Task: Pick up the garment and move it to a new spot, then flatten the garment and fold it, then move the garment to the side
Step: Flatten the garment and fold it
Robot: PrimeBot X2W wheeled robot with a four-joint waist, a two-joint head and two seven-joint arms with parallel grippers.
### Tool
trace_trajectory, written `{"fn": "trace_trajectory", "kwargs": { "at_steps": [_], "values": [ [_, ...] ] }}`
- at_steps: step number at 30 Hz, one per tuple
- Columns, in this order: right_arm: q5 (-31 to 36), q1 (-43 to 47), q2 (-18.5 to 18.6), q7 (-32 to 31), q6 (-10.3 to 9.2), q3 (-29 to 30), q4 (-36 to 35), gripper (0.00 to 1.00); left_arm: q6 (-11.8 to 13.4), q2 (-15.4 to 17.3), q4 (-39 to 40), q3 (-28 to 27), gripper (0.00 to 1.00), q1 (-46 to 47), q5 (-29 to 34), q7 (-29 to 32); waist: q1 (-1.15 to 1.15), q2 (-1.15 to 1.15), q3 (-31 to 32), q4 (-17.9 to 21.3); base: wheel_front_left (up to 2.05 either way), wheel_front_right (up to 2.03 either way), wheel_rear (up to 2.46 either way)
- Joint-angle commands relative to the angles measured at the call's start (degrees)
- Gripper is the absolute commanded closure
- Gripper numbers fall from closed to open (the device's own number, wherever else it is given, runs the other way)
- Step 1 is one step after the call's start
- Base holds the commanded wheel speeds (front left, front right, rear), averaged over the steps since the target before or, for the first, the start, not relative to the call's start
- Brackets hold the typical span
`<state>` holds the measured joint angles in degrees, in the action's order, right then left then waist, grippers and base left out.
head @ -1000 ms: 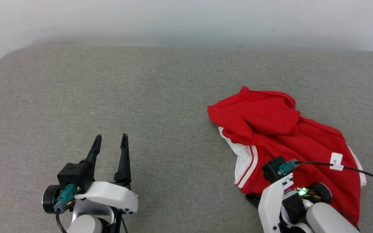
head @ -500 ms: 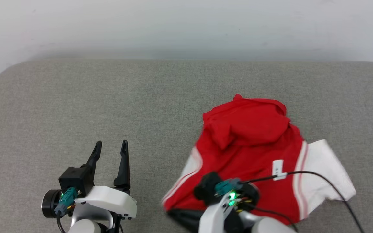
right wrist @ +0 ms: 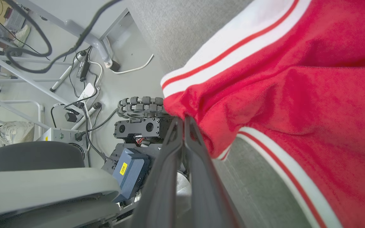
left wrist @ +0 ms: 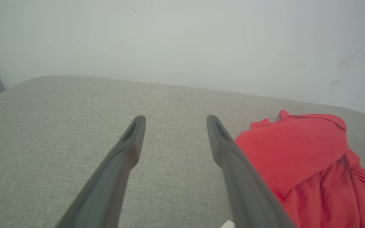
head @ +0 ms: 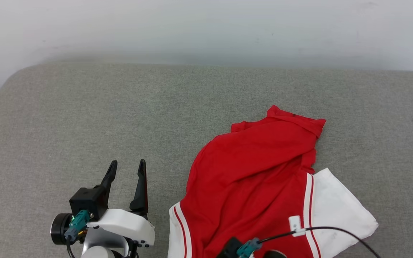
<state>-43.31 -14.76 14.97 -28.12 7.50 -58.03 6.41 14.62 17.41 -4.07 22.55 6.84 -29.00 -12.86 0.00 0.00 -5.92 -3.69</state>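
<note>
Right wrist view: the right pincer [right wrist: 182,120] is clamped on a red fold of the jersey [right wrist: 296,95], which lies on the grey table's [head: 84,107] near right part. The left pincer [head: 128,163] hovers apart, empty. Carrying it low and slowly should keep the thin fabric from bunching.

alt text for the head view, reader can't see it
A crumpled red jersey with white, red-striped sleeves lies on a grey padded surface, right of centre, running off the bottom edge. The left gripper, open and empty, points up at lower left.
</note>
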Motion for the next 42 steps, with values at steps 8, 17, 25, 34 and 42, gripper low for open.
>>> {"fn": "trace_trajectory", "kwargs": {
  "at_steps": [8,17,25,34,42],
  "values": [
    [5.0,2.3,-1.0,13.7,-0.02,7.4,-3.6,0.0,0.3,-0.1,-1.0,-0.4,0.0,-1.0,-0.7,-0.6,0.0,0.0,0.7,0.7,0.0,0.0,0.0],
    [14.4,7.8,-3.8,23.8,-0.02,22.8,-8.7,0.0,1.0,1.3,-0.8,-1.4,0.0,-2.0,-1.2,-0.2,0.0,0.0,2.2,2.4,0.0,0.0,0.0],
    [22.4,13.6,-8.3,24.9,-0.02,39.5,-9.1,0.0,2.1,2.2,0.7,-1.8,0.0,-3.2,-1.3,0.6,0.0,0.0,3.9,3.8,0.0,0.0,0.0],
    [29.0,17.8,-10.8,24.6,-0.03,56.6,-13.4,0.0,3.0,3.3,2.1,-2.1,0.0,-4.4,-1.6,1.7,0.0,0.0,4.5,4.3,0.0,0.0,0.0],
    [32.0,21.0,-11.8,22.1,-0.02,62.4,-18.3,0.0,1.0,7.7,3.6,-1.3,0.0,-5.9,-5.4,12.7,0.0,0.0,5.8,4.3,0.0,0.0,0.0]
  ]
}}
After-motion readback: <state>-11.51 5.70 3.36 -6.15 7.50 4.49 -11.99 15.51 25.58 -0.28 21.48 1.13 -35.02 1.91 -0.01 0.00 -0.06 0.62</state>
